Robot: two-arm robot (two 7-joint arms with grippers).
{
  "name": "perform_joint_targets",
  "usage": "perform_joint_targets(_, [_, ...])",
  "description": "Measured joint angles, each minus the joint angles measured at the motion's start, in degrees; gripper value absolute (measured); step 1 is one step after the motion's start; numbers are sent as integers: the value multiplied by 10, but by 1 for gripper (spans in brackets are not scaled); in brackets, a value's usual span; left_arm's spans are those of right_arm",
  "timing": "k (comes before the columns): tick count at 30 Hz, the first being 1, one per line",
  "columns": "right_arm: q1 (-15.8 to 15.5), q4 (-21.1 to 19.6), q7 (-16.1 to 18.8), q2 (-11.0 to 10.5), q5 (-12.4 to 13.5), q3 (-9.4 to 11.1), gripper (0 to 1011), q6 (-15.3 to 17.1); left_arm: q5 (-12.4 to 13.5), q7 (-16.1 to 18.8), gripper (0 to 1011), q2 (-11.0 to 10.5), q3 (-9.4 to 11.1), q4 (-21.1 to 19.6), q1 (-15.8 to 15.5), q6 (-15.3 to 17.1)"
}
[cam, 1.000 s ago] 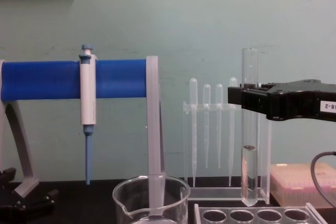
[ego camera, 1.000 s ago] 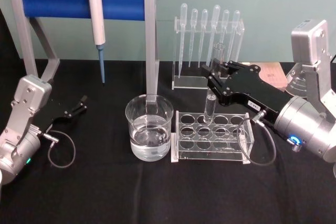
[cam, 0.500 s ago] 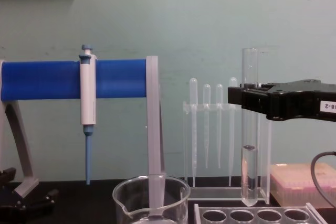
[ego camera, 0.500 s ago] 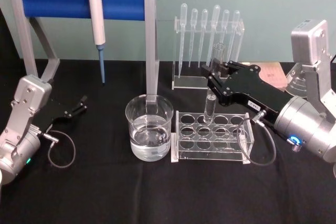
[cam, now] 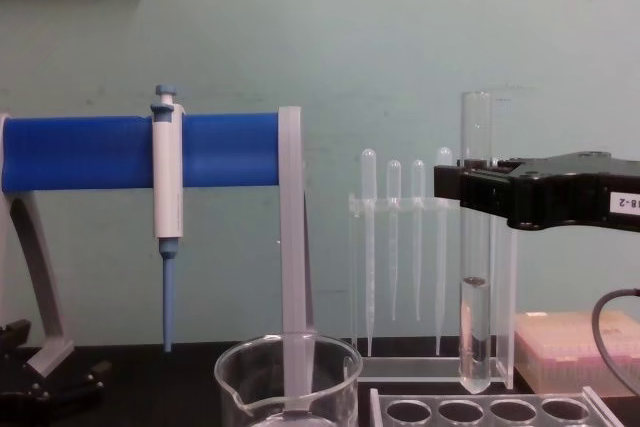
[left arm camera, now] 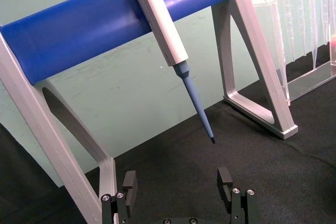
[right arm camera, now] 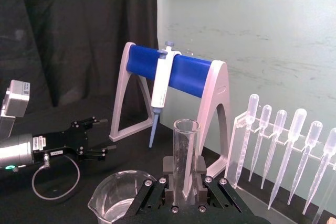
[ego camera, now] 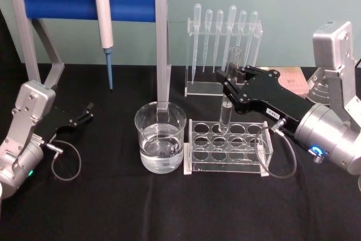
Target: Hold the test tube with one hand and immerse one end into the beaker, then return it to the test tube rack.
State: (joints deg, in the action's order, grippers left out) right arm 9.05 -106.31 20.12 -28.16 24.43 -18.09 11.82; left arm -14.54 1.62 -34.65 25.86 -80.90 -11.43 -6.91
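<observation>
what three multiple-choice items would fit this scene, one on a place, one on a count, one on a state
1. Where is the tube?
A. standing in the beaker
B. held upright over the rack
C. lying on the table

2. How many pipettes hang in the clear stand?
A. four
B. six
C. nine

3. What state is the left gripper in?
A. open, holding nothing
B. shut on the tube
C. shut on the pipettor

Answers:
1 B: the right gripper clamps the tube, whose round bottom hangs just above the rack's holes in the chest view.
2 B: six bulb tops stand in a row in the head view.
3 A: its fingers stand wide apart with nothing between them.
</observation>
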Motion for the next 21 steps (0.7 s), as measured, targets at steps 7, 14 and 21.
perform_joint_targets(7, [0,0,0,0,0,0,226,0,0,0,1000,0,0,0,0,0])
perform_joint_targets(14, [0,0,0,0,0,0,225,0,0,0,1000,0,0,0,0,0])
perform_joint_targets(21, [0,0,0,0,0,0,225,0,0,0,1000,0,0,0,0,0])
